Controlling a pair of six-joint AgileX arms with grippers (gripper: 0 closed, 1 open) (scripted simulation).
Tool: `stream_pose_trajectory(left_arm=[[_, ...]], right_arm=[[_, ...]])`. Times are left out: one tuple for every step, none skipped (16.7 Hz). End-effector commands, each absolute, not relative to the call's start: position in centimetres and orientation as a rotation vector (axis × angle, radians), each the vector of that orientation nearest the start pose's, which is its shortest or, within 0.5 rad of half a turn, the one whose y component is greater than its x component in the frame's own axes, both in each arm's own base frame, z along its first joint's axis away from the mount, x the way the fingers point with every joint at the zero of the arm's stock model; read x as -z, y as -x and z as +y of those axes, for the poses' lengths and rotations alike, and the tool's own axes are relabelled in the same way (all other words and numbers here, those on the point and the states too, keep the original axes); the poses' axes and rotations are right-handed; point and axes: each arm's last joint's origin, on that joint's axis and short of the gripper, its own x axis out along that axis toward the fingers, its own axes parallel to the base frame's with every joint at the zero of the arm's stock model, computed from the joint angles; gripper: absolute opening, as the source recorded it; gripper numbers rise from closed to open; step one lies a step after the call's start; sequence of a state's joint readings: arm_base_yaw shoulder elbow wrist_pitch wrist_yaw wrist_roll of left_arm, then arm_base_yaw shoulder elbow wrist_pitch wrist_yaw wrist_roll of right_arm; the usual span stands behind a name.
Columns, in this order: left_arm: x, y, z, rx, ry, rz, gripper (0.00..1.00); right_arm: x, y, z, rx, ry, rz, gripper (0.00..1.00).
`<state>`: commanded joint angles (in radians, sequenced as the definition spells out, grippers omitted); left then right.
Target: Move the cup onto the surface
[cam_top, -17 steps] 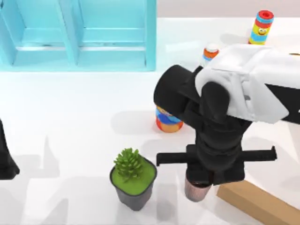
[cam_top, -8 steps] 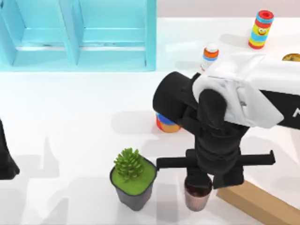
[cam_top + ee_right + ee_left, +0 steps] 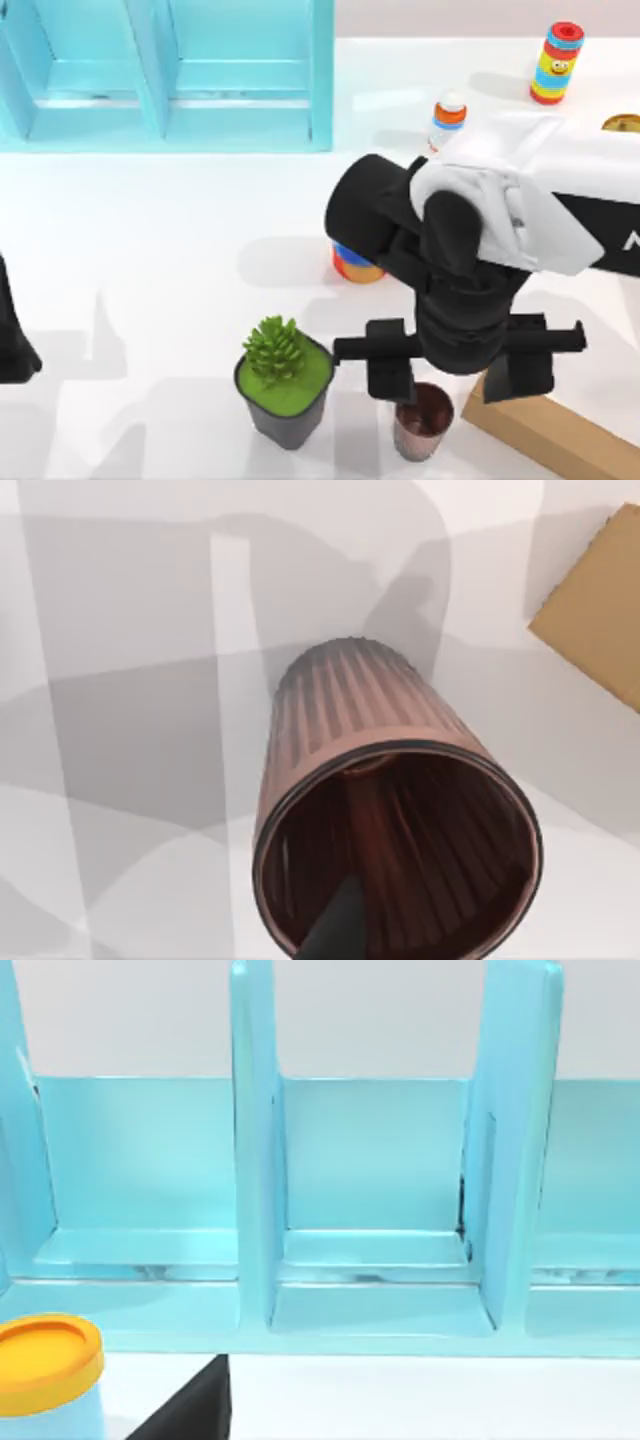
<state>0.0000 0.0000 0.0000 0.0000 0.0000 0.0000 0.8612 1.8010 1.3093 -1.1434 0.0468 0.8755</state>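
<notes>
With its two fingers spread wide apart, my right gripper (image 3: 460, 372) hangs over the near edge of the table, holding nothing. Just below it stands the cup (image 3: 422, 422), upright on the white table (image 3: 150, 250), nearer the left finger (image 3: 390, 372) than the right one. In the right wrist view I look down into the cup (image 3: 400, 860): ribbed copper wall, dark reddish inside, with one dark fingertip (image 3: 335, 930) cutting into the frame at its rim; I cannot tell whether that tip touches the rim.

Half a second ago the fingers sat close together over the cup's mouth; they have since parted, and the cup's rim is now uncovered in the top view.

Beside the right finger lies the wooden board (image 3: 550, 435), cut off by the frame edge; the cup is just beside it, not on it. On the gripper's other side sits the black plant pot (image 3: 285, 385) with its green plant. Behind the gripper, my arm's bulk hides most of the orange-and-blue striped can (image 3: 355, 265). Farther back stand a small capped bottle (image 3: 448, 118) and a striped toy stack (image 3: 558, 62).

My left arm (image 3: 12, 340) is parked at the table's left edge, mostly cut off. Its wrist camera faces the turquoise shelf (image 3: 380, 1210), with a yellow-lidded jar (image 3: 45, 1370) partly out of frame.
</notes>
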Motion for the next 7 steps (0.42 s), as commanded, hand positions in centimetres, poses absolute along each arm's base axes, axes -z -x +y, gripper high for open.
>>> stream_pose_trajectory(left_arm=[[-16.0,-10.57,-0.12,0.0,0.0,0.0,1.0],[-16.0,-10.57,-0.12,0.0,0.0,0.0,1.0],[-16.0,-10.57,-0.12,0.0,0.0,0.0,1.0],[-16.0,-10.57,-0.12,0.0,0.0,0.0,1.0],[-16.0,-10.57,-0.12,0.0,0.0,0.0,1.0],[-16.0,-10.57,-0.12,0.0,0.0,0.0,1.0],[-16.0,-10.57,-0.12,0.0,0.0,0.0,1.0]], right_arm=[[-19.53,-21.02,24.67,0.07,0.054,1.576,0.98],[-19.53,-21.02,24.67,0.07,0.054,1.576,1.0],[-19.53,-21.02,24.67,0.07,0.054,1.576,1.0],[-19.53,-21.02,24.67,0.07,0.054,1.576,1.0],[-19.53,-21.02,24.67,0.07,0.054,1.576,1.0],[-19.53,-21.02,24.67,0.07,0.054,1.576,1.0],[-19.53,-21.02,24.67,0.07,0.054,1.576,1.0]])
